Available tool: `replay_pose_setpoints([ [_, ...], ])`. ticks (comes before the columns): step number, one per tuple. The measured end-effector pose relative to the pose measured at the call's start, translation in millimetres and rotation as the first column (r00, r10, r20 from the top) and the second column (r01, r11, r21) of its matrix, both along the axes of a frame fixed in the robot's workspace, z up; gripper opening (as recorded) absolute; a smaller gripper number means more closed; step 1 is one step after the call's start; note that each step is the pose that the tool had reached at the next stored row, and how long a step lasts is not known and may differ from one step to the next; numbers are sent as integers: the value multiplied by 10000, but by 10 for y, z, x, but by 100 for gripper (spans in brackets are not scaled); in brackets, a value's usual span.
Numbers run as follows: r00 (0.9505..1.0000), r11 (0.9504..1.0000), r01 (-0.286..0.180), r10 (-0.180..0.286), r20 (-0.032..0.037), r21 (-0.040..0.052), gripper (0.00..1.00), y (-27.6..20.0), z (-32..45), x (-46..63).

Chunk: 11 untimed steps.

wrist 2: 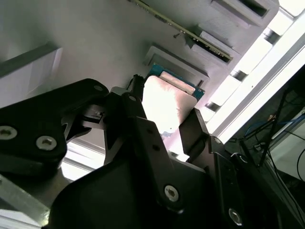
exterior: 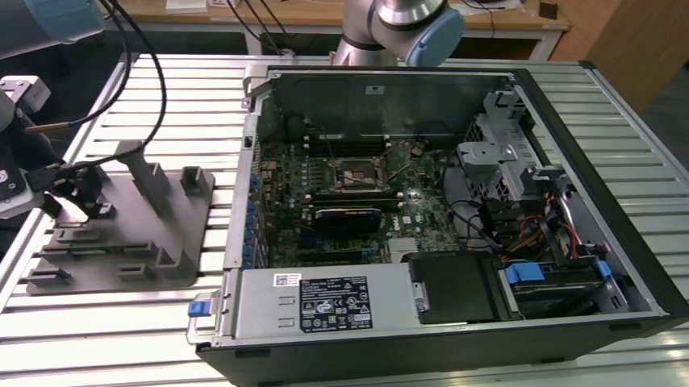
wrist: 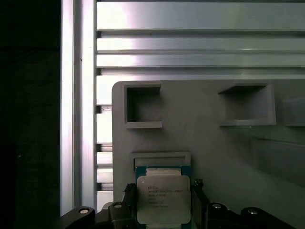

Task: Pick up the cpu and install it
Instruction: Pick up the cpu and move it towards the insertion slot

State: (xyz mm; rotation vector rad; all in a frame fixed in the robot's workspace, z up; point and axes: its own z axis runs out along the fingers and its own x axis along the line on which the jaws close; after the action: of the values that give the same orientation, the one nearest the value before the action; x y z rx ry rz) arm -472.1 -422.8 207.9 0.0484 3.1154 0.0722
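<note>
At the far left of the exterior view, the gripper (exterior: 84, 201) hangs low over the grey tray (exterior: 185, 242), which lies on the slatted table (exterior: 119, 339). In both wrist views its fingers (wrist: 129, 193) are clamped on two opposite edges of the cpu (wrist: 163, 198), which is at a recess in the tray. To the exterior view's right lies the open computer case (exterior: 615, 165), with its green board (exterior: 415, 218).

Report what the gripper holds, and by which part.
Cannot be told. The gripper straddles the cpu at two opposite side edges, on the grey tray; a closed hold does not show.
</note>
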Motion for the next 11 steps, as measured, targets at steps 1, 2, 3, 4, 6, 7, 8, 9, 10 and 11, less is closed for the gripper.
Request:
replay_pose_setpoints([
  [1,10000,10000,0,0,0,0,55,0,18,0],
  [2,10000,10000,0,0,0,0,55,0,36,0],
  [3,10000,10000,0,0,0,0,55,0,53,0],
  [4,10000,10000,0,0,0,0,55,0,70,0],
  [6,10000,10000,0,0,-1,0,55,0,107,0],
  [7,10000,10000,0,0,0,0,55,0,124,0],
  [8,10000,10000,0,0,0,0,55,0,142,0],
  [9,10000,10000,0,0,0,0,55,0,161,0],
  [10,10000,10000,0,0,0,0,55,0,178,0],
  [11,10000,10000,0,0,0,0,55,0,196,0],
])
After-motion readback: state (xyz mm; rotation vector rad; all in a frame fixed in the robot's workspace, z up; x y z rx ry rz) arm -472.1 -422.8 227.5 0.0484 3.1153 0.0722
